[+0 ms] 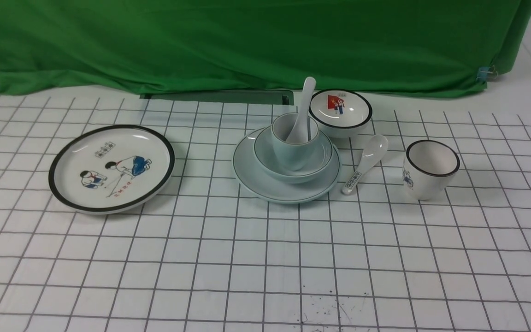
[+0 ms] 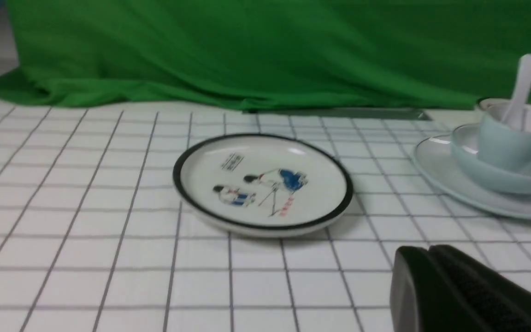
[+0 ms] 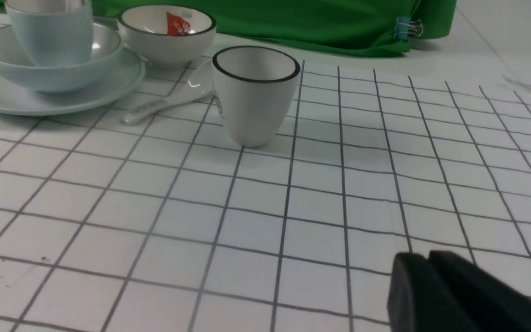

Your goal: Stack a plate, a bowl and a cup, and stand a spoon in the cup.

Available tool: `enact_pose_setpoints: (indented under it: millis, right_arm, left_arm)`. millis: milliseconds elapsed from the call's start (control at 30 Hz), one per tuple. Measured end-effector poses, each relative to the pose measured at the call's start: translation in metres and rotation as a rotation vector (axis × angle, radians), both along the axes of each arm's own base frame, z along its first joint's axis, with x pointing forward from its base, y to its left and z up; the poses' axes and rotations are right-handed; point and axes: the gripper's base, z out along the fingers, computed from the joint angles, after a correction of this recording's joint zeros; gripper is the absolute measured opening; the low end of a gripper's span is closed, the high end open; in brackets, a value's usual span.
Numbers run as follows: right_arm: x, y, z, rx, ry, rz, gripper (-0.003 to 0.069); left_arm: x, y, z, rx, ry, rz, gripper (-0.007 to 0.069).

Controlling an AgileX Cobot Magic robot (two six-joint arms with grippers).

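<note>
The pale green plate (image 1: 265, 184) lies at the table's middle with the pale green bowl (image 1: 321, 161) on it. In the bowl stands the cup (image 1: 291, 152), and the plain spoon (image 1: 304, 106) leans upright in the cup, handle up. The same stack shows in the left wrist view, with the spoon (image 2: 523, 78) rising from the cup (image 2: 505, 143). My left gripper (image 2: 429, 249) is shut and empty, high over the cloth near the front left, far from the stack. Well short of the stack, my right gripper (image 3: 429, 254) has its fingers together and holds nothing.
A black-rimmed plate with cartoon children (image 1: 111, 168) lies left of the stack. Behind the stack to the right sits a black-rimmed bowl with a red picture (image 1: 340, 113). A printed-handle spoon (image 1: 367, 161) and a white black-rimmed cup (image 1: 430, 168) are on the right. Green cloth (image 1: 247, 41) hangs at the back.
</note>
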Motion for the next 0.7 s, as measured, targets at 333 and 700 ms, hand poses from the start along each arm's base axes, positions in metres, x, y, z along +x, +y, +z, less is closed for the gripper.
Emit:
enact_pose_setpoints:
  millis: [333, 700]
  right_arm:
    - [0.0, 0.0, 0.0, 0.0, -0.001, 0.0, 0.0105]
    - [0.0, 0.0, 0.0, 0.0, -0.002, 0.0, 0.0134]
  left_arm:
    - [0.006, 0.0, -0.034, 0.063, 0.056, 0.006, -0.0031]
    - [0.006, 0.0, -0.033, 0.084, 0.044, 0.003, -0.0031]
